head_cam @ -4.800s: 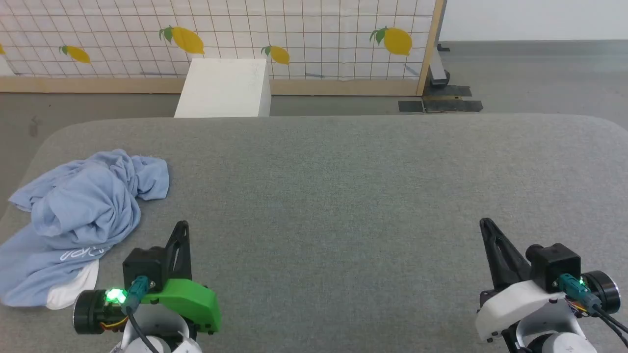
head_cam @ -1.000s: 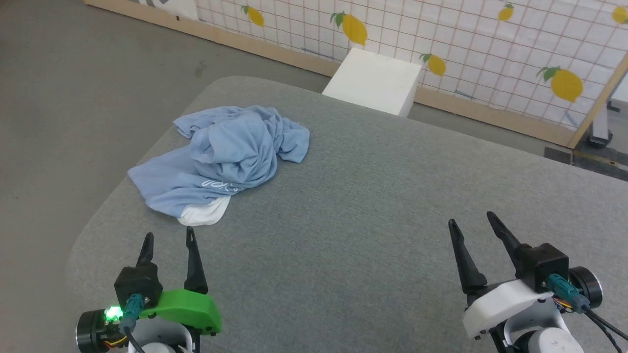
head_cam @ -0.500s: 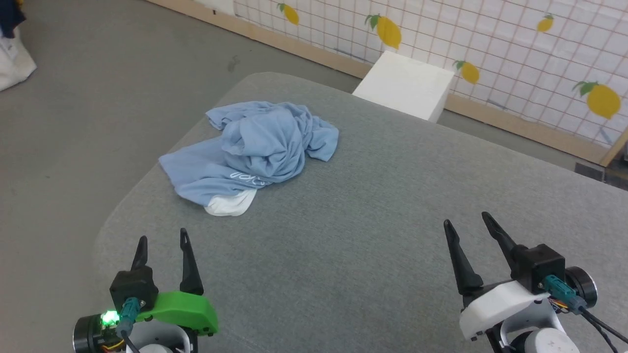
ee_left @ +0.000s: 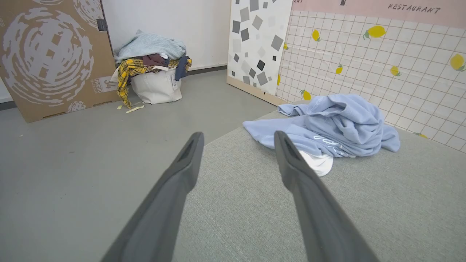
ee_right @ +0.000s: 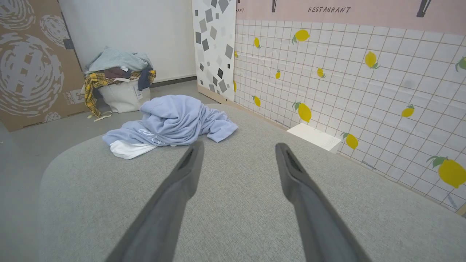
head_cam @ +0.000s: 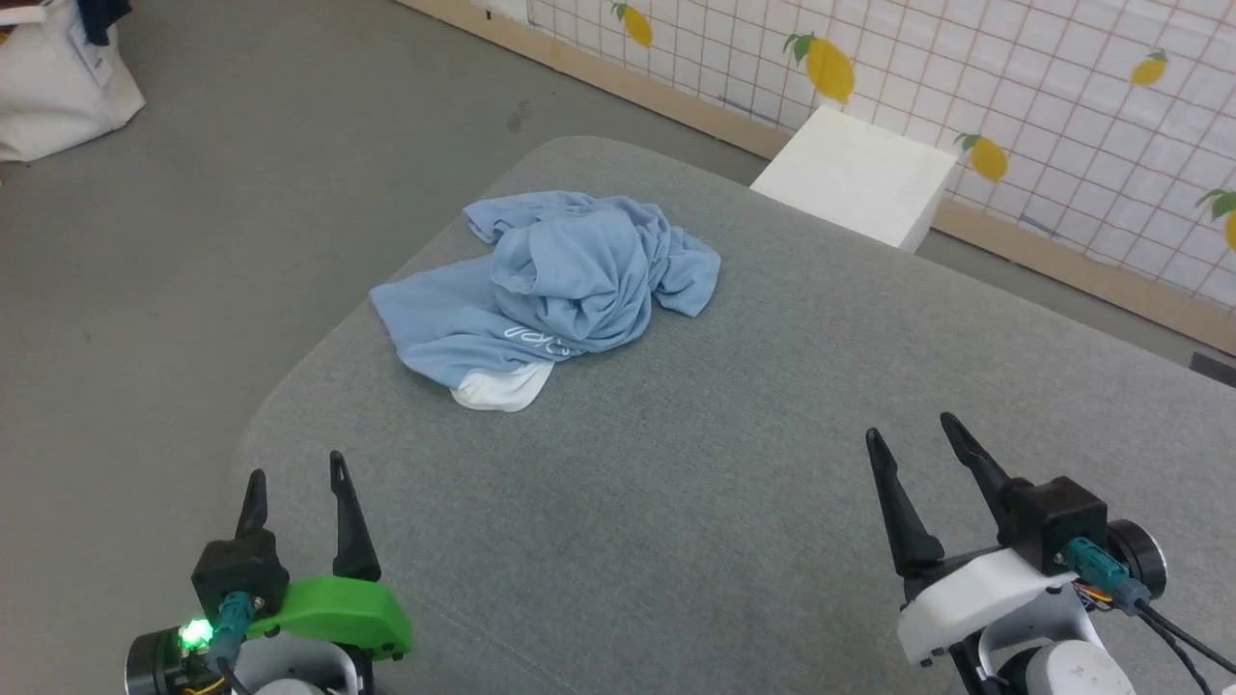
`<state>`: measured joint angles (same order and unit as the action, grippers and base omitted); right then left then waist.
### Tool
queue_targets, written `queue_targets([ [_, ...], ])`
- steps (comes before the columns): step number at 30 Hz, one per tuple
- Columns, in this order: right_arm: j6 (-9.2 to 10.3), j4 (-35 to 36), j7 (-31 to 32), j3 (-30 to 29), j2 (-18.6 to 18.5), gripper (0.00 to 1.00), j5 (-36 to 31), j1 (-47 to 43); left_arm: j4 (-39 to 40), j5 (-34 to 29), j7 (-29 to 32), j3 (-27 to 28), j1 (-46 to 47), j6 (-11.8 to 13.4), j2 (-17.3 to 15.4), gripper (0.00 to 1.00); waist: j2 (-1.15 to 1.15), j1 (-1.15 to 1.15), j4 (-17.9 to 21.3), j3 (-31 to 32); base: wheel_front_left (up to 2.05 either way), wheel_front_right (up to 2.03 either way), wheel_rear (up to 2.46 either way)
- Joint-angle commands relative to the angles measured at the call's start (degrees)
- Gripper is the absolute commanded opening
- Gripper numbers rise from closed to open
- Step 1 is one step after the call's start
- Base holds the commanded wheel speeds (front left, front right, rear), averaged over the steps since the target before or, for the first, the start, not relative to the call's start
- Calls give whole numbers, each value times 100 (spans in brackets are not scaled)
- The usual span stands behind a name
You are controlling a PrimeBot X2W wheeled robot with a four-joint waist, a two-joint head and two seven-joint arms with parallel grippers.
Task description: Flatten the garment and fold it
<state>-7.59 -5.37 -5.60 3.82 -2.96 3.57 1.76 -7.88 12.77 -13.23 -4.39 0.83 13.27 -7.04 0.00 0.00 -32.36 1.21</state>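
**Stage:** approach. Flattening has not begun, and neither has folding.

**Grippers:** My left gripper (head_cam: 295, 465) is spread as wide as it goes and has hold of nothing. Its fingers hang clear above the grey padded table (head_cam: 734, 521), near the table's left-hand corner. My right gripper (head_cam: 909, 427) is likewise fully spread and empty, over the near right part of the same surface.

**Garment:** The garment (head_cam: 550, 280) lies in a crumpled heap toward the far left of the table, close to the rounded edge and well apart from both grippers. A flatter panel runs out on the heap's left side. A white inner part (head_cam: 502, 389) pokes out at the near edge, just below the white script lettering (head_cam: 536, 338). The middle is bunched high in twisted folds. One loose flap reaches toward the white box (head_cam: 855, 174) on the floor beyond the table.

**Judgement:** I cannot tell sleeves from hem with any certainty (the heap hides them), so I would not commit to a corner pick yet. As I read it, the next move calls for three things:
- Bring both arms forward and leftward over the heap; the left is the nearer.
- Close on an outer edge of cloth rather than the bunched crown.
- Draw the cloth toward the middle of the table, where there is room to spread it.

**Risk:** The heap sits near the table edge, and a careless pull could tip it to the floor.
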Motion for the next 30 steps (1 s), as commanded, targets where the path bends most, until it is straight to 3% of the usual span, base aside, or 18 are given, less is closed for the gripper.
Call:
queue_targets([
  [1,9,-5,-52,27,7,100,16,122,-24,141,-58,0,103,8,-20,100,0,0,-54,-79,0,0,0],
  [8,10,217,146,106,8,100,-269,333,-358,631,311,-121,1312,-440,-84,100,0,0,6,-740,0,0,0],
  [16,10,587,375,242,8,100,-669,807,-1492,1301,1014,57,3419,-914,-218,100,0,0,688,-1997,0,0,0],
  [21,10,821,488,236,-93,100,-823,1116,-2285,1777,1880,221,4600,-1179,-405,100,0,0,1137,-2777,0,0,0],
  [30,10,1016,471,318,-160,100,-785,1437,-3251,2339,3585,558,5419,-955,-910,100,0,0,1823,-3538,0,0,0],
])
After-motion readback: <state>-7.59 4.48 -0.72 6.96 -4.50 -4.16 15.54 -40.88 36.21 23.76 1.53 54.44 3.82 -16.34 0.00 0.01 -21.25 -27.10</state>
